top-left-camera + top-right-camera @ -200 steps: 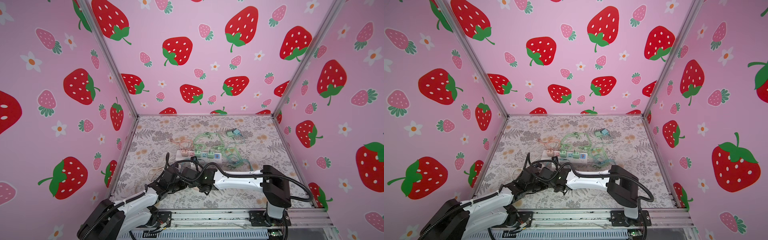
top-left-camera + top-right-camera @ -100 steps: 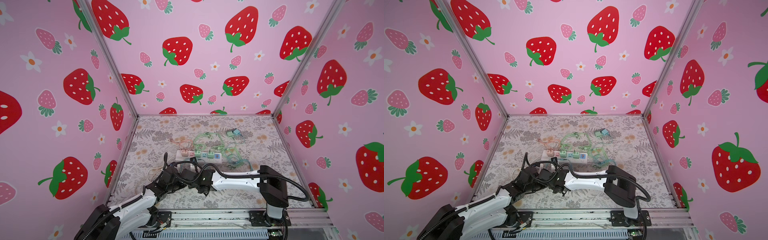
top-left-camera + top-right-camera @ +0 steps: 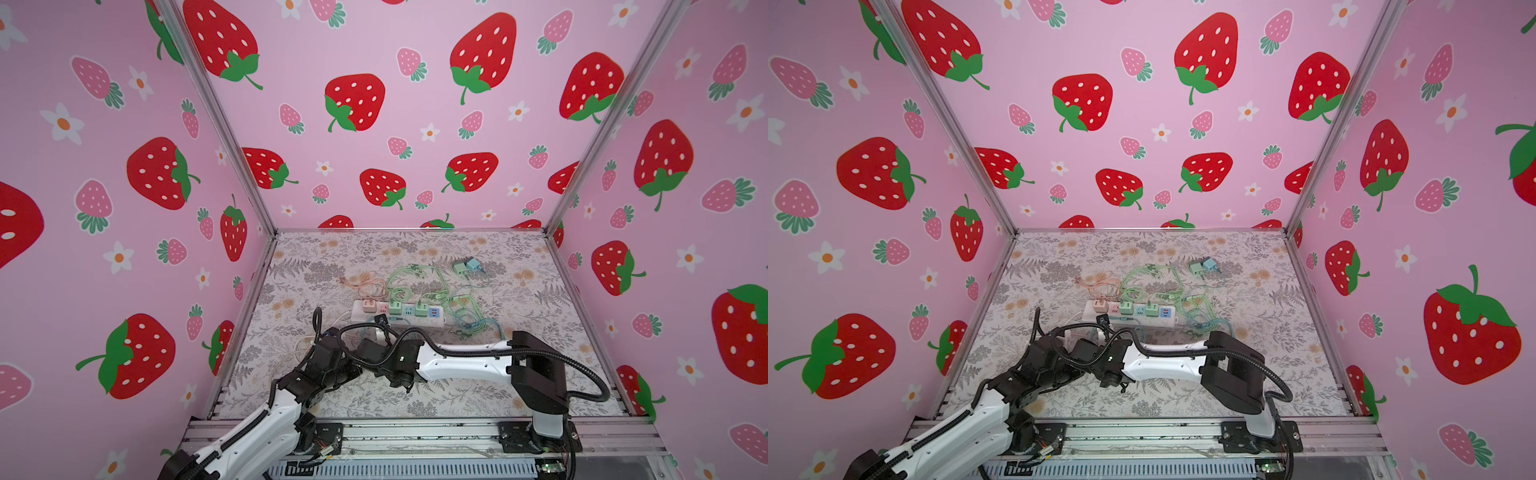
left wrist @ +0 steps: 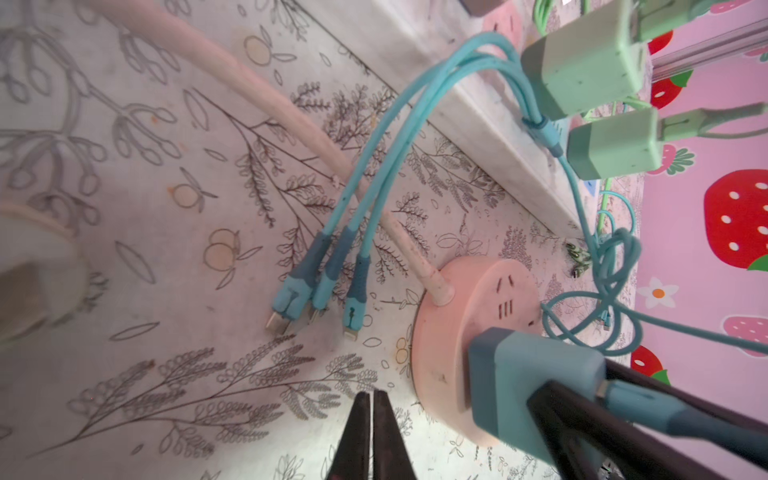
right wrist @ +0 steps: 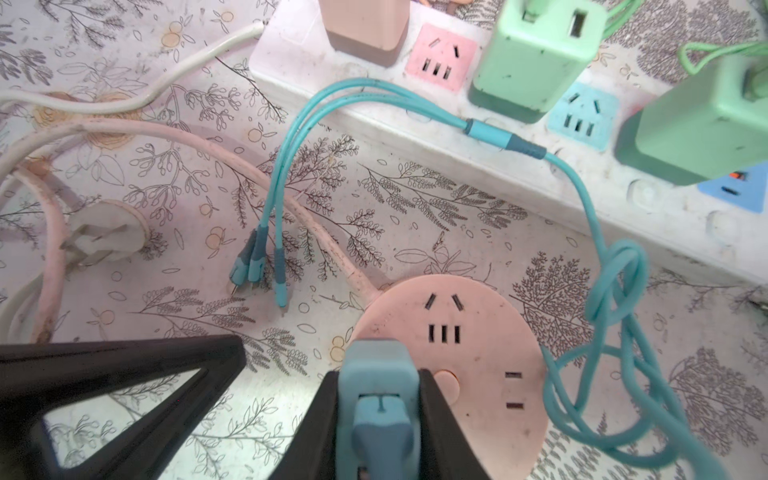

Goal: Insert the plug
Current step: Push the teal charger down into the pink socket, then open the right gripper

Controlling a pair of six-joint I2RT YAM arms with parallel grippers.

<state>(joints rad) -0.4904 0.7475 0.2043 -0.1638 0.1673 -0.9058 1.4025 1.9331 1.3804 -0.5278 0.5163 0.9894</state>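
Note:
A blue plug [image 5: 374,361] with a teal cable sits between the fingers of my right gripper [image 5: 377,376], which is shut on it. Its front end lies against the face of a round pink socket [image 5: 478,332] on the mat; the prongs are hidden. In the left wrist view the same blue plug [image 4: 536,374] covers one edge of the pink socket [image 4: 469,299]. My left gripper [image 4: 371,395] is shut and holds nothing, just beside the socket. In both top views the two wrists meet in front of the white power strip [image 3: 399,311].
The power strip [image 5: 457,137] carries green chargers [image 5: 536,54] and a pink charger [image 5: 361,25]. A three-headed teal cable [image 5: 257,266], a white three-prong plug [image 5: 104,232] and teal cable loops [image 5: 615,282] lie around the socket. Loose adapters [image 3: 465,264] lie at the back.
The left arm has shifted slightly to the left. Both wrists stay together in front of the strip, and both grippers stay shut.

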